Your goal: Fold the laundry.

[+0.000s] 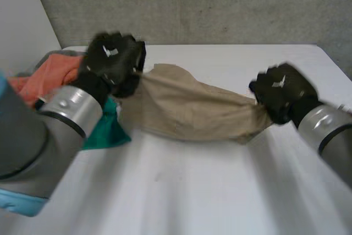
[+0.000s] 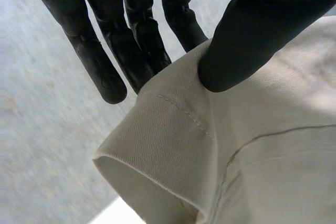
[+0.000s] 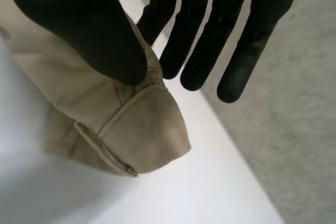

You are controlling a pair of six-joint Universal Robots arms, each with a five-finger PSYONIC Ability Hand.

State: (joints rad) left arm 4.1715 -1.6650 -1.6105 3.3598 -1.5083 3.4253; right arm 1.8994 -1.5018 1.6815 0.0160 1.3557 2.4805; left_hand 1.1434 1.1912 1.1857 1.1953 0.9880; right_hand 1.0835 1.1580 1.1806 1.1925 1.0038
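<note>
One beige garment [image 1: 187, 108] is held stretched over the table [image 1: 192, 191]. Its hemmed end is pinched between thumb and fingers of the left hand [image 1: 113, 61]; the opposite end is pinched likewise by the right hand [image 1: 283, 92]. Orange cloth [image 1: 52, 75] and green cloth [image 1: 107, 133] are heaped by the left arm.

Soft light, faint shadow under cloth [image 1: 187, 108]

We see the white table [image 1: 192, 191] spreading under and between the left hand [image 1: 113, 61] and the right hand [image 1: 283, 92]. Beyond both hands we find a grey concrete wall [image 1: 220, 4], and out past the left hand a plain white panel [image 1: 22, 20].
</note>
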